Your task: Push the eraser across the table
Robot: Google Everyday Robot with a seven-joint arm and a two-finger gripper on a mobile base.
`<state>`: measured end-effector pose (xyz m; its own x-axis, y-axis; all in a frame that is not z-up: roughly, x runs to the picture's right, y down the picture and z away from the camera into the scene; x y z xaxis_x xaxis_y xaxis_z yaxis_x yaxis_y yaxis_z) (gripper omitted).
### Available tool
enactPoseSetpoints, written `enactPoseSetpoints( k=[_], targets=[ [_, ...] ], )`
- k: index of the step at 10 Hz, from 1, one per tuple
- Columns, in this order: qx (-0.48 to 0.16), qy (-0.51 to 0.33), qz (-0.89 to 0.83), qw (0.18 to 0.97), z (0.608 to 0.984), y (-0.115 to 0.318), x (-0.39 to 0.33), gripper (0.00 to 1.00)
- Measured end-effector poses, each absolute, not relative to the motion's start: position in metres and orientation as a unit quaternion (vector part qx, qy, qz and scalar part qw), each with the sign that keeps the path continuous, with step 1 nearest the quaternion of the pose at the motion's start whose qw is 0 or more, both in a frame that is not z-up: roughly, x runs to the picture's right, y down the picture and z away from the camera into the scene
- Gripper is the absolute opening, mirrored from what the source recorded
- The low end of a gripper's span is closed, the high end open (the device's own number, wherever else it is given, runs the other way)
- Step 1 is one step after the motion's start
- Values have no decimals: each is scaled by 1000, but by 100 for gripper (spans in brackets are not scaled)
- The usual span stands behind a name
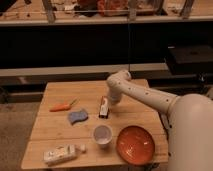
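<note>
Pointing away from the camera, the eraser (103, 109) lies by the pincer (106, 100), aperture indiscernible.

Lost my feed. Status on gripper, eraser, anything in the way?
Status: gripper low at far end of eraser. Blue sponge beside it, apart. White cup past its near end, possibly in path.

The arm reaches in from the right and bends down over the table (55, 130) — its gripper (107, 101) sits at the far end of the eraser (103, 111), mid-table. Left of that lie a carrot (62, 106) and a blue sponge (77, 117). Nearer me: cup (102, 134), orange bowl (137, 145), packet (60, 154).
</note>
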<state>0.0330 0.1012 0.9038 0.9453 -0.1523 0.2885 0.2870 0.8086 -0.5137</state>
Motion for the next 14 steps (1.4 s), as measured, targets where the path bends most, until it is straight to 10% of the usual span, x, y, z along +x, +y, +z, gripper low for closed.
enactPoseSetpoints(
  k=[14],
  targets=[
    [-276,-125,-129,944,896,105,-21,0]
  ],
)
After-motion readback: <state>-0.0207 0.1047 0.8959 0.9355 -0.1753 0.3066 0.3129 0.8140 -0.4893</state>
